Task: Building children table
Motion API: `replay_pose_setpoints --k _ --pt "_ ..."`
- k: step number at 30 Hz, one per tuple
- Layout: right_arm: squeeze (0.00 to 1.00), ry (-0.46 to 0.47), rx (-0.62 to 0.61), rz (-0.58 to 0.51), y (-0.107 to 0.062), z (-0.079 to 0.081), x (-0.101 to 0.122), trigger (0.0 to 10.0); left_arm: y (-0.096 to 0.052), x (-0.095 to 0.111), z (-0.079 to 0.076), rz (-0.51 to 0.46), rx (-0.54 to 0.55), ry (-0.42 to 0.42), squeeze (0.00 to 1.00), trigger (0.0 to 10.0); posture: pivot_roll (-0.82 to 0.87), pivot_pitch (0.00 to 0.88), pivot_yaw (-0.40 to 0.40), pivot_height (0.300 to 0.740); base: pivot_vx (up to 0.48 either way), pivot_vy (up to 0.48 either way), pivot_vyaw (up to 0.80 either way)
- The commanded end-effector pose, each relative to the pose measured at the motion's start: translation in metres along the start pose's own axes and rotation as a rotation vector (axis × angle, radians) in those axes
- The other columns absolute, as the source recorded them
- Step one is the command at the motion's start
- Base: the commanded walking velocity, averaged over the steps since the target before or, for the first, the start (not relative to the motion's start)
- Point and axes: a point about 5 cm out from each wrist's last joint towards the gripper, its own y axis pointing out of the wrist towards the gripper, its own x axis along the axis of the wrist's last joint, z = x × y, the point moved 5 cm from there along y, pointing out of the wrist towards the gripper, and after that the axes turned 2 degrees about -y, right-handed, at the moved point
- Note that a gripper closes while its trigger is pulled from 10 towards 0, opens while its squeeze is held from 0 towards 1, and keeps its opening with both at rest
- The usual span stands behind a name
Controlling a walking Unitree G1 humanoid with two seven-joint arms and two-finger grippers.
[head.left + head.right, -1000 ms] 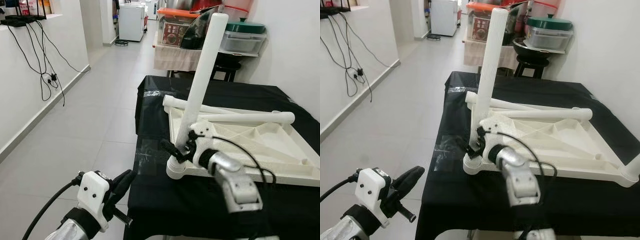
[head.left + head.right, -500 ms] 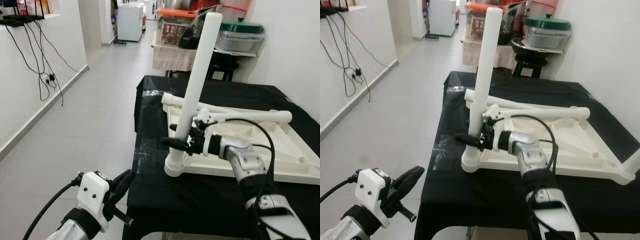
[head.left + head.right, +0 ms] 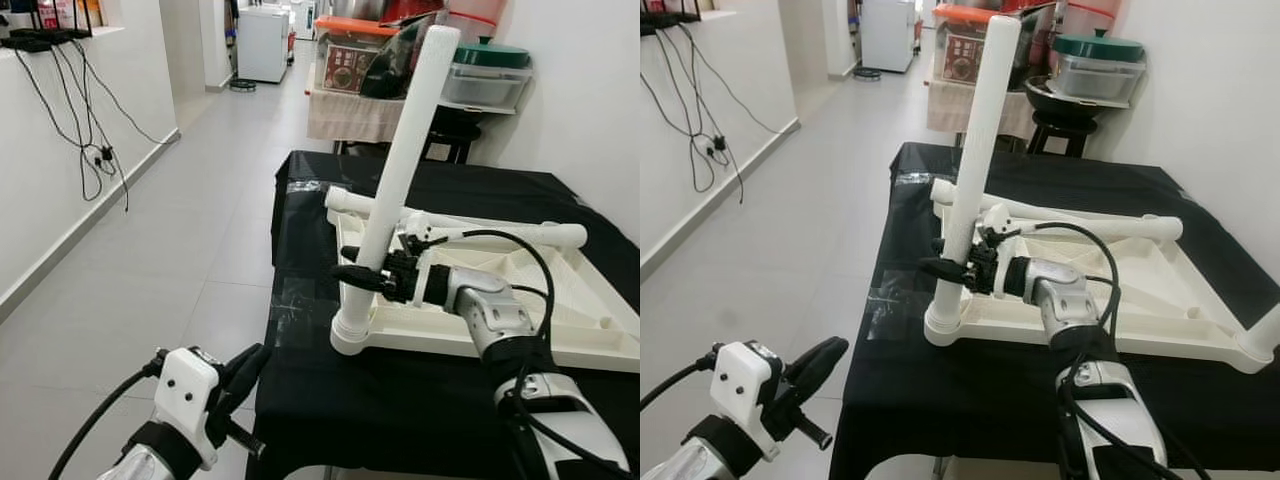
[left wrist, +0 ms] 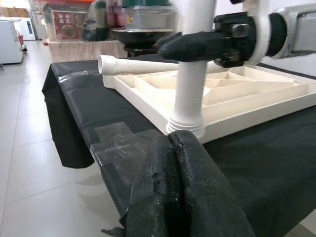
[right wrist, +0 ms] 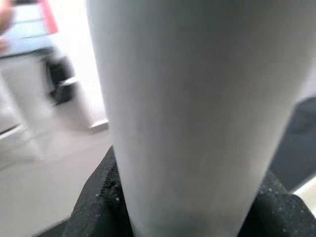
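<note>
A white table top [image 3: 470, 345] lies upside down on a black-covered table [image 3: 400, 400]. A white leg [image 3: 405, 160] stands in its near-left corner socket [image 3: 352, 335], leaning to the right. My right gripper [image 3: 362, 272] is shut on this leg low down, just above the socket; in the right wrist view the leg [image 5: 192, 113] sits between the black fingers [image 5: 94, 207]. Two more white legs [image 3: 500, 235] lie across the table top. My left gripper [image 3: 245, 365] is held shut just off the table's front-left edge, its fingers [image 4: 180, 163] pointing at the socket.
Clear tape patches [image 3: 295, 300] mark the black cloth. Behind the table stand a stool [image 3: 1065, 115] and a shelf with plastic boxes [image 3: 485, 75]. Tiled floor [image 3: 170, 230] opens to the left; cables [image 3: 90, 150] hang on the left wall. A white wall runs along the right.
My right forearm has swung from under the gripper out to the right, and the gripper sits a little higher on the leg. The left gripper has stayed put.
</note>
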Motion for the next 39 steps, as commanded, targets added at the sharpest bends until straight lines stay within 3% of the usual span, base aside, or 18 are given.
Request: replay_pose_setpoints --k 1,2,3,4,7,11,12,14,15,18,19,21,22,23,24,25,38,39 --pt "0.0 -0.018 -0.245 0.063 -0.008 -0.023 -0.012 0.0 0.0 0.0 0.0 -0.001 0.004 -0.001 0.0 10.0 0.04 0.0 -0.109 0.74 0.0 0.0 0.0" --pt "0.0 -0.018 -0.245 0.063 -0.008 -0.023 -0.012 0.0 0.0 0.0 0.0 -0.001 0.004 -0.001 0.0 10.0 0.04 0.0 -0.109 0.74 0.0 0.0 0.0" --pt "0.0 0.001 -0.562 0.068 -0.02 -0.039 -0.017 0.0 -0.001 0.001 0.001 -0.002 0.005 -0.001 0.0 10.0 0.04 0.0 -0.109 0.74 0.0 0.0 0.0" --pt "0.0 0.005 -0.67 0.073 -0.025 -0.02 -0.027 0.0 -0.001 0.002 0.002 -0.003 0.006 -0.001 0.0 10.0 0.01 0.008 -0.09 0.74 0.0 0.0 0.0" --pt "0.0 -0.016 -0.671 0.049 -0.024 0.002 -0.027 0.0 0.0 0.002 0.003 -0.003 0.004 -0.003 0.0 10.0 0.01 0.001 -0.084 0.74 0.0 0.0 0.0" --pt "0.0 0.038 -0.65 0.042 -0.019 -0.003 -0.03 0.0 0.001 0.001 0.002 -0.004 0.0 -0.007 0.0 10.0 0.02 0.0 -0.095 0.74 0.0 0.0 0.0" --pt "0.0 0.016 -0.652 0.047 -0.018 -0.003 -0.03 3.2 0.002 0.002 0.002 -0.007 0.005 -0.005 0.0 10.0 0.02 0.002 -0.098 0.74 0.0 0.0 0.0" --pt "0.0 -0.002 -0.653 0.053 -0.018 -0.003 -0.03 3.2 0.002 0.002 0.002 -0.008 0.008 -0.004 0.0 10.0 0.02 0.002 -0.098 0.74 0.0 0.0 0.0" --pt "0.0 0.005 -0.626 0.044 -0.016 -0.001 -0.028 10.0 0.002 0.002 0.002 -0.009 0.01 -0.003 0.0 10.0 0.02 0.0 -0.098 0.74 0.0 0.0 0.0" --pt "0.0 0.012 -0.606 0.036 -0.015 0.001 -0.027 10.0 0.002 0.002 0.003 -0.009 0.011 -0.003 0.0 10.0 0.02 0.0 -0.098 0.74 0.0 0.0 0.0" --pt "1.0 0.04 -0.563 0.016 -0.011 0.003 -0.024 10.0 0.002 0.002 0.003 -0.01 0.01 -0.003 0.0 10.0 0.02 0.0 -0.099 0.74 0.0 0.0 0.0" --pt "1.0 0.081 -0.529 -0.005 -0.007 0.007 -0.02 10.0 0.002 0.002 0.003 -0.009 0.01 -0.004 0.0 10.0 0.02 0.0 -0.099 0.74 0.0 0.0 0.0" --pt "1.0 0.09 -0.387 -0.017 0.003 0.017 -0.013 10.0 0.002 0.001 0.003 -0.009 0.009 -0.004 0.0 10.0 0.03 0.0 -0.101 0.74 0.0 0.0 0.0" --pt "0.59 0.064 -0.225 -0.025 0.007 0.031 -0.006 10.0 0.002 0.001 0.003 -0.009 0.009 -0.005 0.0 10.0 0.03 0.0 -0.101 0.74 0.0 0.0 0.0" --pt "0.0 0.012 -0.11 -0.019 0.006 0.038 -0.004 10.0 0.003 0.001 0.003 -0.009 0.009 -0.005 0.0 10.0 0.03 0.0 -0.101 0.74 0.0 0.0 0.0" --pt "0.0 -0.011 -0.002 0.013 0.0 0.036 -0.006 10.0 0.003 0.001 0.003 -0.01 0.009 -0.005 0.0 10.0 0.03 0.0 -0.1 0.74 0.0 0.0 0.0" --pt "0.0 0.132 0.146 0.027 -0.007 -0.004 0.005 10.0 0.003 0.0 0.003 -0.007 0.01 -0.006 0.0 10.0 0.04 0.0 -0.101 0.74 0.0 0.0 0.0" --pt "0.0 0.159 0.165 0.025 -0.007 -0.005 0.007 2.9 0.003 0.0 0.003 -0.006 0.011 -0.006 0.0 10.0 0.04 0.0 -0.1 0.74 0.0 0.0 0.0"
